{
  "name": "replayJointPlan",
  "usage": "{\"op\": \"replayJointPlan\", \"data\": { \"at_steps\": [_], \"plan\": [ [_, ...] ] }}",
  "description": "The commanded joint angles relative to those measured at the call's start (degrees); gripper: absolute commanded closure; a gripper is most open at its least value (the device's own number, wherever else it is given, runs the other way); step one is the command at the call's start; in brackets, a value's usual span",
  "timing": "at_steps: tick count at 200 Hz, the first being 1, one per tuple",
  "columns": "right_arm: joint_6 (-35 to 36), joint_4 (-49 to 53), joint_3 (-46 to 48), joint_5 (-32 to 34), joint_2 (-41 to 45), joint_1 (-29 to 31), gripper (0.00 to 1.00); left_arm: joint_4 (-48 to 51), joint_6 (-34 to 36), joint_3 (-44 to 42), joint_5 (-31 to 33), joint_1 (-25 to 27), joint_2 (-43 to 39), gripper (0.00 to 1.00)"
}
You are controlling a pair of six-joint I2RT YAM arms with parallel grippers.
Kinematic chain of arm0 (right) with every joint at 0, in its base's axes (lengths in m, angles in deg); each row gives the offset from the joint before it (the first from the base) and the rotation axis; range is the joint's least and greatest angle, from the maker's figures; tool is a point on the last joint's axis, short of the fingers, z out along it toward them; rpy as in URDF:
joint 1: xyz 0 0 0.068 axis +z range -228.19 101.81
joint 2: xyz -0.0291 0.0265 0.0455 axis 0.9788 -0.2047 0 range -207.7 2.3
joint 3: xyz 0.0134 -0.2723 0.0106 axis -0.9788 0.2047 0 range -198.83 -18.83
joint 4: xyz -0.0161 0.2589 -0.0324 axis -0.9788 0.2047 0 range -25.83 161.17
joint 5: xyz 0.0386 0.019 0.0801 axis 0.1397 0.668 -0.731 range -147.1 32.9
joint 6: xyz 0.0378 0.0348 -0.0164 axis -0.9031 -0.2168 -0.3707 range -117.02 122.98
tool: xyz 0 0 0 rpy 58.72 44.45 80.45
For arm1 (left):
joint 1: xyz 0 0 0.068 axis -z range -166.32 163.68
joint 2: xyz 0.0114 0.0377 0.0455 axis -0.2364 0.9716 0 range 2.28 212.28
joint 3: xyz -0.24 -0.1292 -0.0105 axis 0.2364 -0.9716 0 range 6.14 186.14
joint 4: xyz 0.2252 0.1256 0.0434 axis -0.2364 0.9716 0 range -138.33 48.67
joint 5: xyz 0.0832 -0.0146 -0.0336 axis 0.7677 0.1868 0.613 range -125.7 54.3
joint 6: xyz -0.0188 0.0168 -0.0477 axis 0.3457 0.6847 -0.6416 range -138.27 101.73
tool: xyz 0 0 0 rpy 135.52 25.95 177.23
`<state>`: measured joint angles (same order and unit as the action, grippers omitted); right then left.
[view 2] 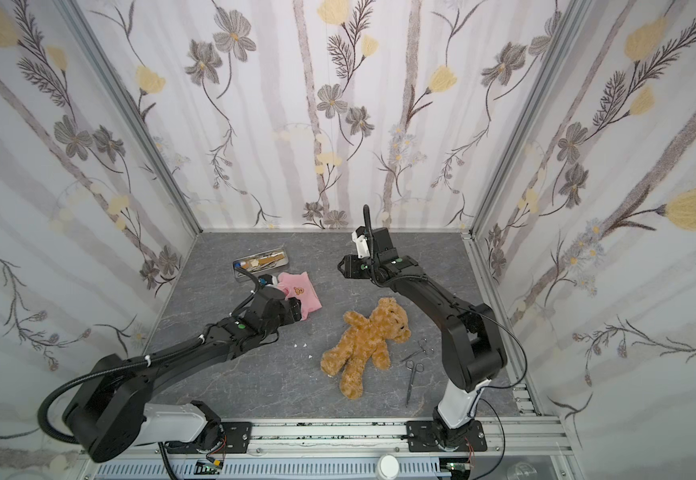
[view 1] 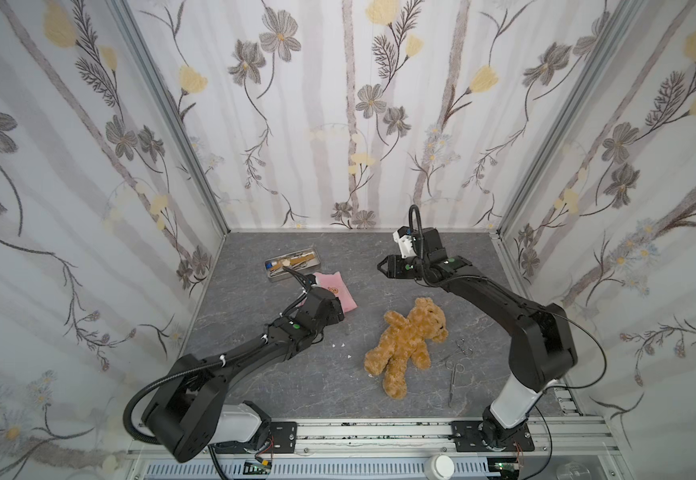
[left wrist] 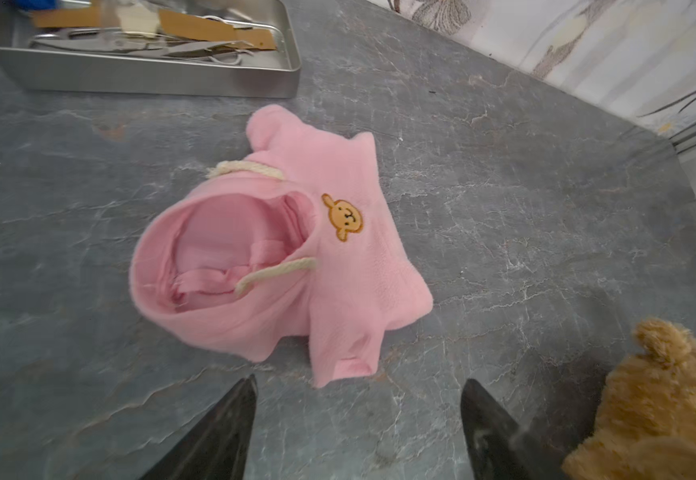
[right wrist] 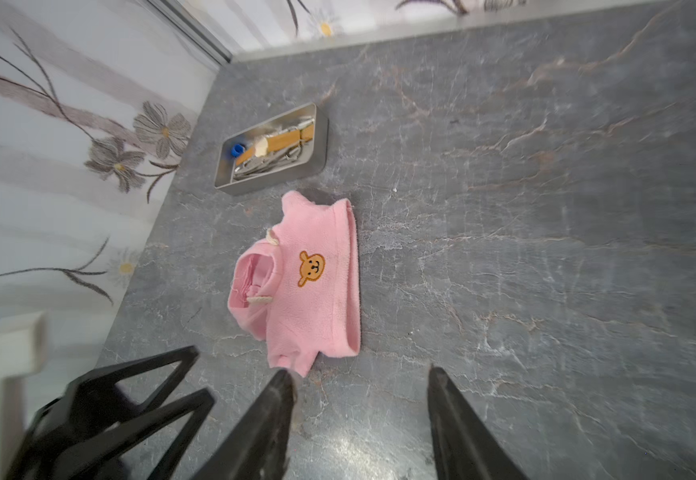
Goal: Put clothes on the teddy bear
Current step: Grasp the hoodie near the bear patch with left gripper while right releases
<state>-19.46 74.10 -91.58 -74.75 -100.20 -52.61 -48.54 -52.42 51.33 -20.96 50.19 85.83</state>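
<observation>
The teddy bear (view 1: pixel 408 345) (view 2: pixel 366 345) is fluffy and golden-brown and lies sprawled on the grey table right of centre; its ear and side show in the left wrist view (left wrist: pixel 662 415). A small pink hooded shirt (view 1: pixel 340 293) (view 2: pixel 302 291) (left wrist: pixel 280 257) (right wrist: pixel 309 291) with an orange bear-face emblem lies flat to the bear's back left. My left gripper (view 1: pixel 340 313) (left wrist: pixel 359 386) hovers at the shirt's near edge, open, with the end of a sleeve showing between its fingers. My right gripper (view 1: pixel 381 266) (right wrist: pixel 359 374) hangs higher at the back, pointing toward the shirt, open and empty.
A metal tray (view 1: pixel 270 276) (left wrist: pixel 151 79) (right wrist: pixel 271 185) with tools and cardboard strips stands just behind the shirt by the left wall. Scissors (view 1: pixel 453 378) and forceps (view 1: pixel 458 349) lie right of the bear. Small white scraps (view 1: pixel 340 345) dot the table's middle. Walls close three sides.
</observation>
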Motion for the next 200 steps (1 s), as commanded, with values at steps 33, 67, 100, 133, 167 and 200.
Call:
{"op": "replayJointPlan", "data": {
  "at_steps": [33, 67, 100, 133, 167, 200],
  "plan": [
    [0.5, -6.9, 15.0, 14.5, 14.3, -2.8, 0.33, 1.5, 7.1, 18.4, 2.3, -0.1, 24.3, 0.24],
    [1.4, -7.4, 19.3, 16.6, 18.9, -3.3, 0.31, 6.1, 9.1, 25.3, 3.0, -0.3, 32.0, 0.27],
    [1.4, -8.2, 21.0, 15.9, 19.1, -3.5, 0.31, 8.0, 8.9, 21.1, 0.4, -0.5, 28.9, 0.37],
    [1.3, -9.2, 21.6, 14.4, 17.8, -3.5, 0.31, 9.5, 8.4, 10.2, 0.8, -0.6, 19.5, 0.43],
    [0.6, -10.6, 22.0, 12.6, 16.2, -3.6, 0.31, 10.0, 7.6, 2.4, 0.7, -0.7, 7.6, 0.41],
    [0.2, -11.7, 22.1, 11.3, 14.8, -3.4, 0.31, 10.4, 11.6, 4.4, 0.8, -0.7, 8.4, 0.40]
  ]
}}
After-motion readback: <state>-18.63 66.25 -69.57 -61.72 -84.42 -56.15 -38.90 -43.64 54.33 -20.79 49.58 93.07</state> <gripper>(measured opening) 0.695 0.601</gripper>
